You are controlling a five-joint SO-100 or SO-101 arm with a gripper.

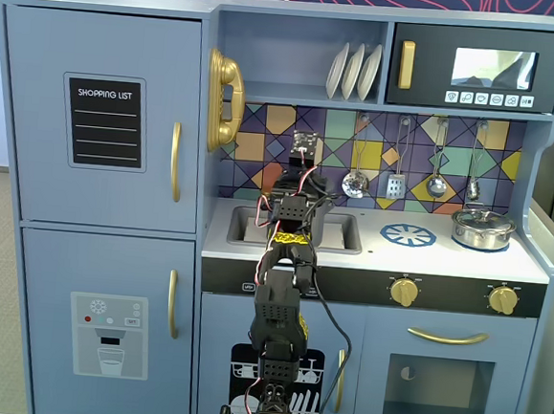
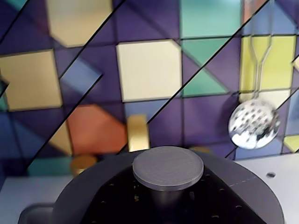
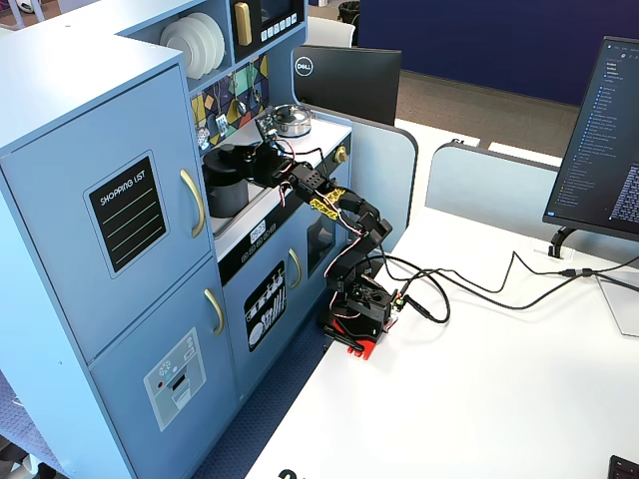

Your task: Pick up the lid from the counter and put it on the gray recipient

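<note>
Toy kitchen unit (image 1: 95,202) fills the front fixed view and the left part of the other; its pale worktop serves as the desk (image 1: 445,262), with a sink recess (image 1: 247,226) at the left end and a printed burner (image 1: 408,236) toward the right.

Arm (image 3: 349,225): base on the white table (image 3: 499,379) in front of the unit, links folded up and forward, wrist reaching over the desk's front edge above the sink end.

Gray recipient (image 3: 228,182): stands at the sink end of the desk, near the back wall, just below the wrist.

Lid (image 2: 168,167): close under the wrist camera, knob up, dark disc spreading around it. It appears to sit over the recipient's mouth; whether seated or hovering, cannot tell.

Steel pot (image 1: 483,228): right back corner of the desk, well apart.

Skimmer (image 2: 254,123): hangs on the tiled backsplash.

Fingers: visible in the wrist view, closed around the lid's knob.

Risk (judgement): if the lid is off-centre on the rim, releasing could let it tip into the pot or slide into the sink recess. A retreating wrist could drag the knob.
</note>
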